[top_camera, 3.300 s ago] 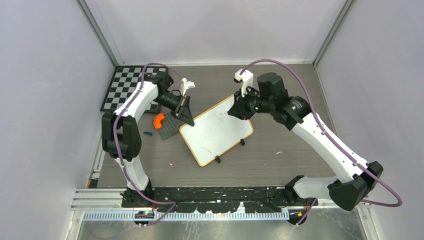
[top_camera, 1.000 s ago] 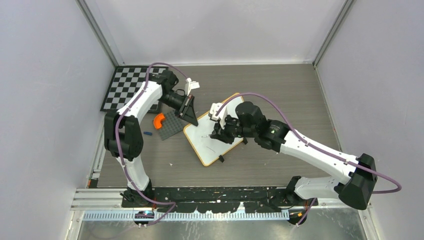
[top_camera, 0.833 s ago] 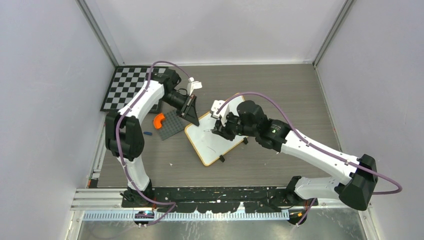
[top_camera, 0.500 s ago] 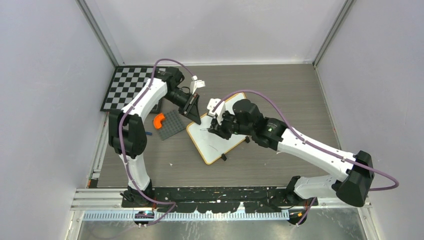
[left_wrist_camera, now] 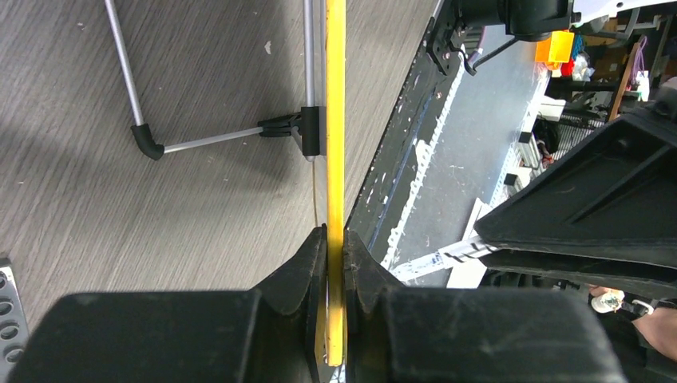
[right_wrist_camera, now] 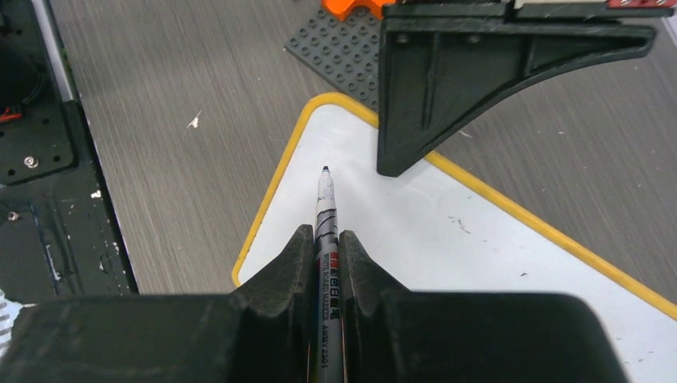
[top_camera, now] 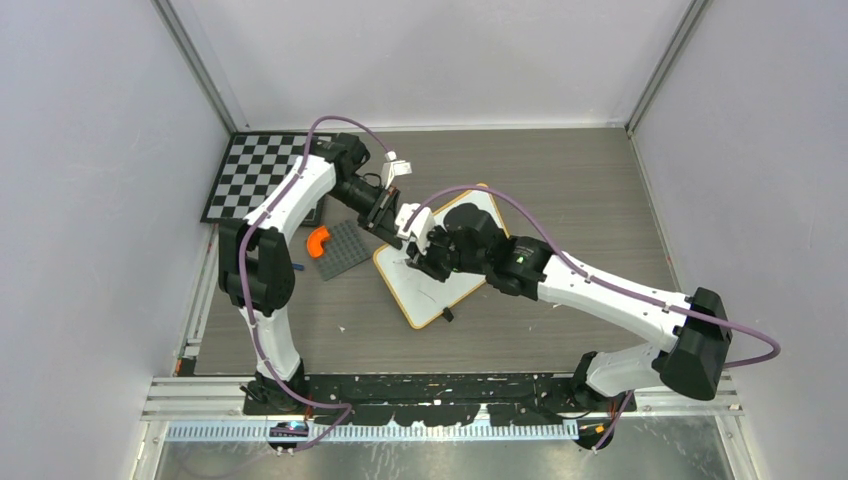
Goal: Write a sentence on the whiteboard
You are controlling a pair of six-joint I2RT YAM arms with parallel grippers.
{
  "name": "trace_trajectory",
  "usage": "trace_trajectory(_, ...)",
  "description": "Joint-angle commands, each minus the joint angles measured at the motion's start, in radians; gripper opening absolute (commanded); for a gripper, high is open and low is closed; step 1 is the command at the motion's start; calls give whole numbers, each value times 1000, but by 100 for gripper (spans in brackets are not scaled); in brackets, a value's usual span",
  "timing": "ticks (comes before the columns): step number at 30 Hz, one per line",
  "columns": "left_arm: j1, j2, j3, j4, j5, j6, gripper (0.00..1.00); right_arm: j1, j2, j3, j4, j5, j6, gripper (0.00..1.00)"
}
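The whiteboard [top_camera: 436, 293], white with a yellow-orange frame, lies tilted in the middle of the table. My left gripper [top_camera: 386, 222] is shut on its far left edge; the left wrist view shows the frame's edge [left_wrist_camera: 335, 120] pinched between the fingers [left_wrist_camera: 335, 239]. My right gripper [top_camera: 416, 258] is over the board's left part, shut on a grey whiteboard marker [right_wrist_camera: 326, 215]. The marker's dark tip [right_wrist_camera: 325, 169] sits just above the white surface [right_wrist_camera: 447, 239], near the left gripper's finger [right_wrist_camera: 447, 72]. The sentence is out of view; only faint dark specks mark the board.
A grey studded plate [top_camera: 340, 250] with an orange piece [top_camera: 318, 240] lies just left of the board. A checkerboard [top_camera: 250, 170] sits at the far left corner. A small blue bit [top_camera: 295, 267] lies by the left arm. The board's wire foot [left_wrist_camera: 148, 144] rests on the table.
My right gripper has travelled left across the board with the marker, toward the corner the left gripper holds. The left gripper has shifted the board's corner slightly to the right.
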Motion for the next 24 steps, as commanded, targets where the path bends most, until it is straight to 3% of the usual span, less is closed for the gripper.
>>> trace_trajectory(1, -17, 37, 25, 48, -54, 20, 0, 1, -1, 61, 51, 42, 0, 0)
trace_trajectory(24, -17, 37, 13, 52, -54, 24, 0, 3, 85, 125, 33, 25, 12, 0)
